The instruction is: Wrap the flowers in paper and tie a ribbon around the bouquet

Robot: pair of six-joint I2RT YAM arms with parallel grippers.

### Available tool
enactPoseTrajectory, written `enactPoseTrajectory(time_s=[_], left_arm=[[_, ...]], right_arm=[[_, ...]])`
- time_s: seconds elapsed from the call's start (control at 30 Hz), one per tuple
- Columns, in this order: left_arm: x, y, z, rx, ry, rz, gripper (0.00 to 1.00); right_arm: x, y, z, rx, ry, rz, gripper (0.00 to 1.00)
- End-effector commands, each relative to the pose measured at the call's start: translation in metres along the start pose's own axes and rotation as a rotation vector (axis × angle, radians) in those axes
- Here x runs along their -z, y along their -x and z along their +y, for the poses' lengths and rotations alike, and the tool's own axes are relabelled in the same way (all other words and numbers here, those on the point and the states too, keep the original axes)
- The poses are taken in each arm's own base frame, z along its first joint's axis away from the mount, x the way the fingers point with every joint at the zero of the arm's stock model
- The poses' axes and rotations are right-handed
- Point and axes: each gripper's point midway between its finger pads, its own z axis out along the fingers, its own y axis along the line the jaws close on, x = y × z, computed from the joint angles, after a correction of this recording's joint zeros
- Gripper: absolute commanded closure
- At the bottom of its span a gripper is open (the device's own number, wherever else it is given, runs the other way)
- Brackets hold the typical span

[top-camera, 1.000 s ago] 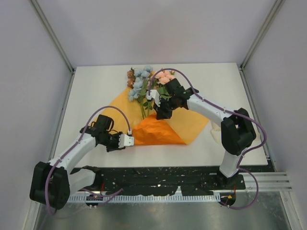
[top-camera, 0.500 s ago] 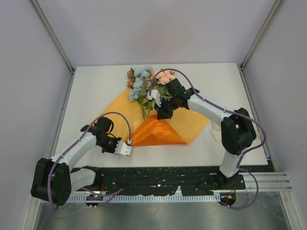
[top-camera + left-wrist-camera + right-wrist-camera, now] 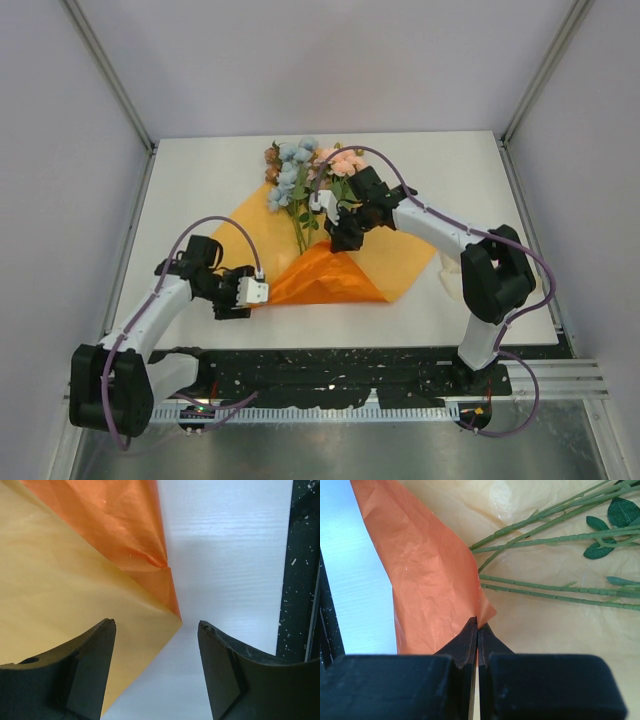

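Left jaws reopened; flowers point(image 3: 296, 180) lie blooms far, stems nearward.

The left fingers point(image 3: 90, 670) stand apart; the right fingers point(image 3: 465, 645), arm outstretched, are pressed together.

Bright orange paper point(image 3: 335, 280), paler yellow-orange underside; pale blue, pink and peach green-stemmed flowers point(image 3: 291, 176); white table point(image 3: 200, 180).

flowers point(image 3: 296, 183): lying flat on paper, blooms far, thin green stems near | paper point(image 3: 400, 260): orange, spread flat, near corner folded toward stem ends
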Motion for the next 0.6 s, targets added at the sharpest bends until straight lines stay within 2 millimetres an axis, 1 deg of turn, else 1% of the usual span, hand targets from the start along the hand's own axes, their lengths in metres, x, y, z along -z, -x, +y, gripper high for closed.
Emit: enactPoseTrajectory(time_s=[0.0,0.07,0.13,0.2,0.27,0.3,0.33,0.4,0.43,0.47,0.5,0.57], left_arm=[[-0.007,0.02,0.007,-0.148,0.075,-0.095,0.28],[-0.017,0.014,-0.005,-0.235,0.044,-0.062,0.28],[-0.028,0.006,-0.005,-0.301,0.05,0.002,0.28],[-0.036,-0.001,-0.003,-0.344,0.057,0.065,0.29],[-0.038,0.002,0.006,-0.305,0.086,0.068,0.3],[-0.039,0.003,0.015,-0.291,0.116,0.077,0.31],[-0.038,0.003,0.019,-0.259,0.132,0.084,0.32],[-0.037,0.003,0.035,-0.229,0.199,0.098,0.35],[-0.036,0.002,0.041,-0.224,0.227,0.109,0.36],[-0.036,0.0,0.043,-0.226,0.239,0.118,0.39],[-0.036,0.0,0.043,-0.24,0.234,0.122,0.49],[-0.035,-0.001,0.036,-0.282,0.195,0.131,0.86]], right_arm=[[0.022,0.022,-0.009,0.046,-0.057,-0.069,0.95],[0.021,0.021,-0.01,0.042,-0.057,-0.066,0.94],[0.02,0.018,-0.011,0.042,-0.057,-0.058,0.95],[0.016,0.01,-0.011,0.036,-0.052,-0.037,0.95],[0.012,0.003,-0.009,0.022,-0.037,-0.018,0.95],[0.011,0.001,-0.006,0.015,-0.024,-0.014,0.94],[0.01,0.0,-0.006,0.013,-0.02,-0.013,0.94],[0.01,-0.002,-0.004,0.01,-0.017,-0.016,0.94],[0.009,-0.003,-0.004,0.011,-0.019,-0.014,0.95],[0.009,-0.004,-0.005,0.008,-0.021,-0.013,0.95],[0.01,-0.005,-0.007,0.005,-0.024,-0.011,0.95],[0.012,-0.007,-0.012,0.005,-0.038,-0.007,0.95]])
